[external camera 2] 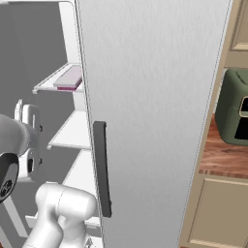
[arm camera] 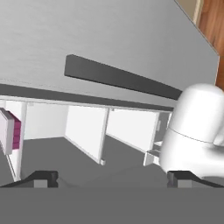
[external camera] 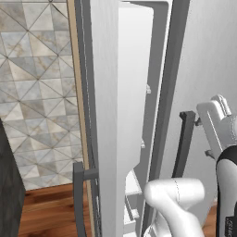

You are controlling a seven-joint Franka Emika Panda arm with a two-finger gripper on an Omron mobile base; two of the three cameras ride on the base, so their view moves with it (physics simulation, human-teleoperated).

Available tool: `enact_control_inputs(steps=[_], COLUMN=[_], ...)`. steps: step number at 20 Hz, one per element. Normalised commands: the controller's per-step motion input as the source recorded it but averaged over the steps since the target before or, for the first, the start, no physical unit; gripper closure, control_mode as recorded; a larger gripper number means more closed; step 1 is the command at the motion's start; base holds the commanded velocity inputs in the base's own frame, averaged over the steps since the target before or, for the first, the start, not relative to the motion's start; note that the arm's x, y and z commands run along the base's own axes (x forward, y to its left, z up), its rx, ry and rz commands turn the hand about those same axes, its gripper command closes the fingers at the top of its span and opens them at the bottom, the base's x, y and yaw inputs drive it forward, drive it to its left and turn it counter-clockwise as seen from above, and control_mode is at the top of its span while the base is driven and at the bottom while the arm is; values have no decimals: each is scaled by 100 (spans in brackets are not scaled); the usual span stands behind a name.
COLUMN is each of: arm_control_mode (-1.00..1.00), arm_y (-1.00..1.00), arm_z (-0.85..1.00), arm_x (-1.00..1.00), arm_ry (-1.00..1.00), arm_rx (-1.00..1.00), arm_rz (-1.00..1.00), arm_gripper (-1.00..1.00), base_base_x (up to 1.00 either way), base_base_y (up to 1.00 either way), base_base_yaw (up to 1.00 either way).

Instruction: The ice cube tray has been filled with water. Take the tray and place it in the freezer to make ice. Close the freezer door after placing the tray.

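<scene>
The flat, pale lavender-white ice cube tray (external camera 2: 69,77) with its magenta lower edge lies on an upper white shelf (external camera 2: 51,85) of the freezer (external camera 2: 72,135), near that shelf's front edge; in the hand view it shows as a sliver at the left border (arm camera: 10,131). The two-finger gripper (arm camera: 111,178) hangs empty, its dark tips spread wide — nothing sits between them. The tall silver-grey freezer door (external camera: 109,139) stands open, seen edge-on in the left base view, with its dark bar handle (external camera: 78,199) low at its outer edge. Judged from this pose, the remaining step is the closing, and the chief risk is the white arm itself: its elbow and wrist lie close to the opening, so a swinging door could strike or trap them, or a glancing push could leave the door ajar. A jolt might also spill the tray. Hidden or unclear — the water in the tray and the freezer's lower drawers behind the arm.
</scene>
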Motion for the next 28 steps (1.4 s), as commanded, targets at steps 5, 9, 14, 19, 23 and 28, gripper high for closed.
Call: enact_control_inputs(steps=[5,9,14,19,23,28], arm_control_mode=[-100,100,100,100,100,100], arm_y=[-11,0,0,0,0,0], arm_z=[0,0,0,0,0,0], arm_x=[-5,0,0,0,0,0], arm_ry=[2,4,0,0,0,0], arm_rx=[0,0,0,0,0,0], arm_rz=[0,0,0,0,0,0], arm_gripper=[-100,-100,-100,-100,-100,-100], base_base_x=[0,0,-13,-67,-76,-69], base_base_y=[0,0,0,0,0,0], base_base_yaw=[0,0,0,0,0,0])
